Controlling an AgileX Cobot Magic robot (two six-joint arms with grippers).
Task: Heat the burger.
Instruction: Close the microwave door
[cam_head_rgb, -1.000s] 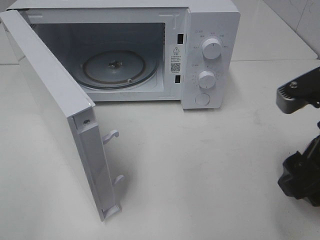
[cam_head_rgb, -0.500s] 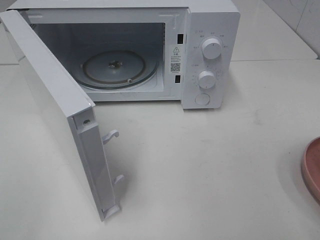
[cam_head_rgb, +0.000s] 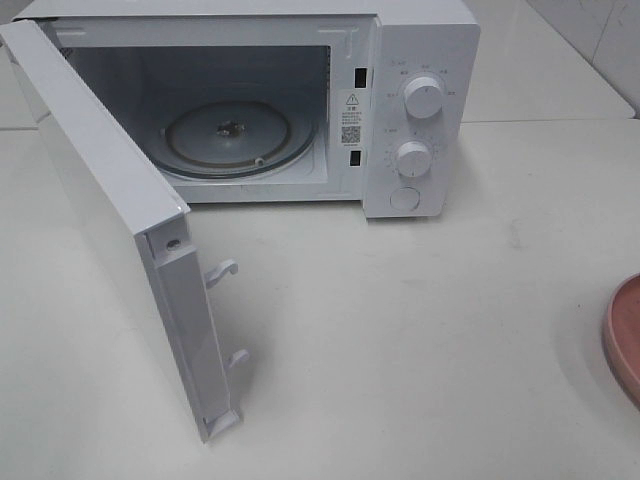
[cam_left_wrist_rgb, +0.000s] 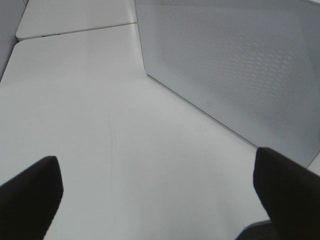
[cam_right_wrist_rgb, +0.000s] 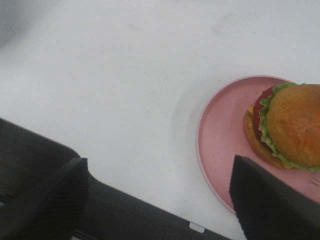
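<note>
Microwave (cam_head_rgb: 415, 120) door (cam_head_rgb: 110, 215) swung wide at eleven o'clock on the white table (cam_head_rgb: 420, 340), the burger (cam_right_wrist_rgb: 285, 125) sitting on the pink plate (cam_right_wrist_rgb: 225, 145) out at four o'clock, right gripper (cam_right_wrist_rgb: 155, 192) above the table beside it with jaws apart and empty, left gripper (cam_left_wrist_rgb: 155, 187) spread wide by the door.

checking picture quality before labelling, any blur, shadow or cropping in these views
Exterior high: sharp and evenly lit, microwave door casts a soft shadow, pink plate cropped at the edge. Left wrist: claw fingers dark and blurred. Right wrist: burger slightly soft, cut by the frame.
</note>
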